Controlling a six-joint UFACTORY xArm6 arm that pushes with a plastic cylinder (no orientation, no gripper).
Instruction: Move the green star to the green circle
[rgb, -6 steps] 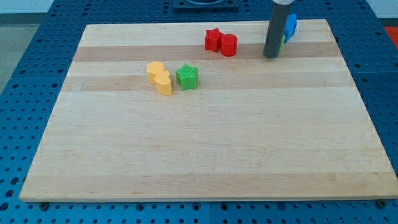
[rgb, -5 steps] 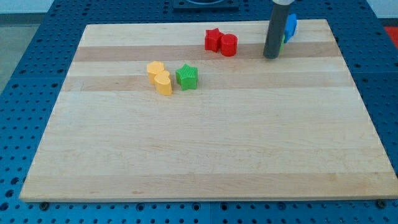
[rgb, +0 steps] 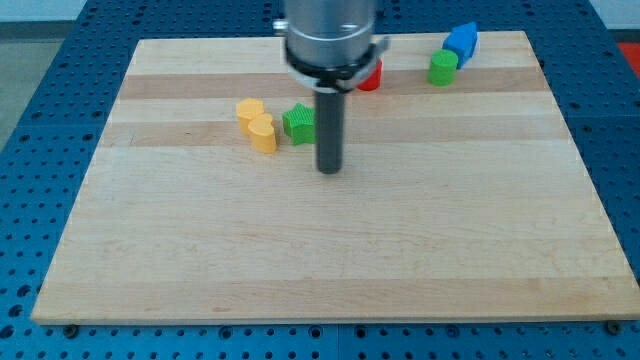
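Observation:
The green star lies on the wooden board, left of centre in the upper half. My tip rests on the board just below and to the right of the star, and the rod covers the star's right edge. The green circle stands near the view's top right, well away from the star.
Two yellow blocks sit just left of the green star. A blue block lies next to the green circle at the top right. A red block shows partly behind the arm's body near the top. The board lies on a blue perforated table.
The rod has moved from beside the green circle at the top right to the lower right of the green star. The arm now hides the red star. No block has moved.

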